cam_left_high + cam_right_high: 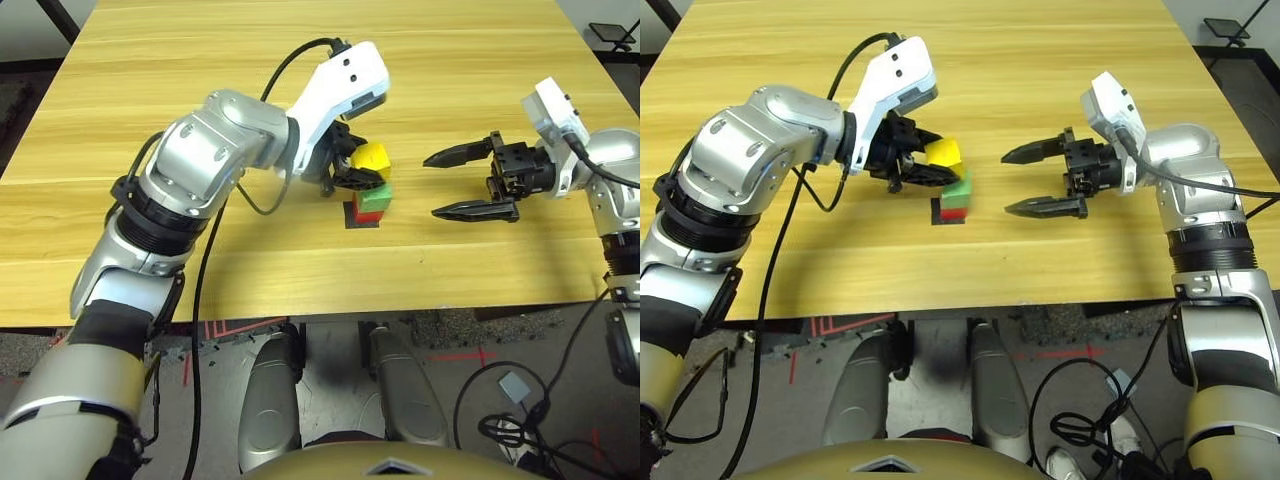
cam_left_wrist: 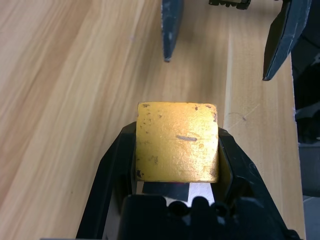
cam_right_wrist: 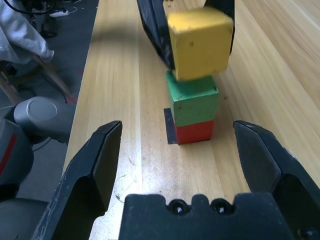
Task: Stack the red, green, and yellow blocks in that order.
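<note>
The left claw (image 2: 177, 150) is squeezed on the yellow block (image 3: 200, 45), with one finger on each side of it. The yellow block is up over the green block (image 3: 194, 102), and I can't tell if the two touch. The green block sits on top of the red block (image 3: 195, 131). The red block is down low, on the black patch (image 1: 362, 222) on the table (image 1: 300, 270). Part of the patch pokes out around it. To the right of the blocks is the right claw (image 1: 448, 186). It is wide open, has nothing in it, and points at the blocks without touching them.
</note>
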You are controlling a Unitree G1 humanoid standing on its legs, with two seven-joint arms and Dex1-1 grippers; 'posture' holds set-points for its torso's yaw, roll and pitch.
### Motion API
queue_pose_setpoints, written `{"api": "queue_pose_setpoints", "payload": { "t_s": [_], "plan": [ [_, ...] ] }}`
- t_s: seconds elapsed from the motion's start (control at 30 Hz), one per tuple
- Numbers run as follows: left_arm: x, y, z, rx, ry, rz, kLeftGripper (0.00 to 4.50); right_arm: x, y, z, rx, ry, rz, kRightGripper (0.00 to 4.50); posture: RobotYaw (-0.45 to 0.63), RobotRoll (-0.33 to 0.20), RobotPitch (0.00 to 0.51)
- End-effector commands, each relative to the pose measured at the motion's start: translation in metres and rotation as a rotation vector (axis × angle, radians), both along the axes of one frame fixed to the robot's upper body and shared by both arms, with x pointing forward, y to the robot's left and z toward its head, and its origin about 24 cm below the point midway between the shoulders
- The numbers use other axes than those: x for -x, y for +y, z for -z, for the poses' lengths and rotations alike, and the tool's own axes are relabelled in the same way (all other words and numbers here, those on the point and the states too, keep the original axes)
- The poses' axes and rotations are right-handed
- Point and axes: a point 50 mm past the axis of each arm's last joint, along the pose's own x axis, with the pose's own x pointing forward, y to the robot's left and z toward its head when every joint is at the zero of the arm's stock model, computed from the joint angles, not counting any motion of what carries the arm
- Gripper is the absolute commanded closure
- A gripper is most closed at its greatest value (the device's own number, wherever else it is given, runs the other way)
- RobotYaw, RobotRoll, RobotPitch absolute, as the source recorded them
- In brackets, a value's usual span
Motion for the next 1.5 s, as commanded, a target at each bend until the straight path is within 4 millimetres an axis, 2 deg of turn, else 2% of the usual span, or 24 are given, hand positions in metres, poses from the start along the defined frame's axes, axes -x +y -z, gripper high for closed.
{"api": "queue_pose_setpoints", "payload": {
  "t_s": [0.03,0.67,0.7,0.87,1.0,1.17,1.3,1.4,1.5],
  "plan": [
    [0.0,-0.005,0.002,-0.024,-0.013,0.038,2.41,0.0,-0.001,0.0,0.008,-0.006,0.008,0.0,0.01,0.03,0.25],
    [-0.002,-0.008,0.009,-0.068,-0.029,0.069,2.41,0.001,0.001,0.001,-0.023,-0.016,0.049,0.0,-0.01,0.038,0.251],
    [-0.001,-0.008,0.01,-0.069,-0.022,0.075,1.65,0.0,0.001,0.0,-0.023,-0.017,0.05,0.0,0.0,0.038,0.25],
    [0.006,-0.014,0.004,-0.03,-0.02,0.093,0.01,0.0,-0.002,-0.002,-0.024,-0.021,0.054,0.0,0.01,0.032,0.241],
    [0.01,-0.013,-0.008,0.029,-0.023,0.096,0.01,0.001,-0.003,-0.007,-0.036,-0.021,0.048,0.0,0.01,0.025,0.234],
    [0.018,0.01,-0.036,0.178,0.017,0.069,0.01,0.002,-0.01,-0.025,-0.087,-0.016,0.069,0.0,0.02,0.009,0.226],
    [0.019,0.034,-0.052,0.349,0.03,-0.034,0.01,-0.002,-0.028,-0.037,-0.163,-0.023,0.201,0.0,0.02,-0.008,0.223],
    [0.009,0.052,-0.054,0.491,-0.007,-0.208,0.01,-0.007,-0.048,-0.036,-0.244,-0.046,0.365,0.0,0.03,-0.021,0.225],
    [-0.009,0.087,-0.044,0.627,-0.147,-0.493,0.01,-0.012,-0.078,-0.021,-0.31,-0.089,0.605,0.0,0.03,-0.033,0.227]
  ]
}}
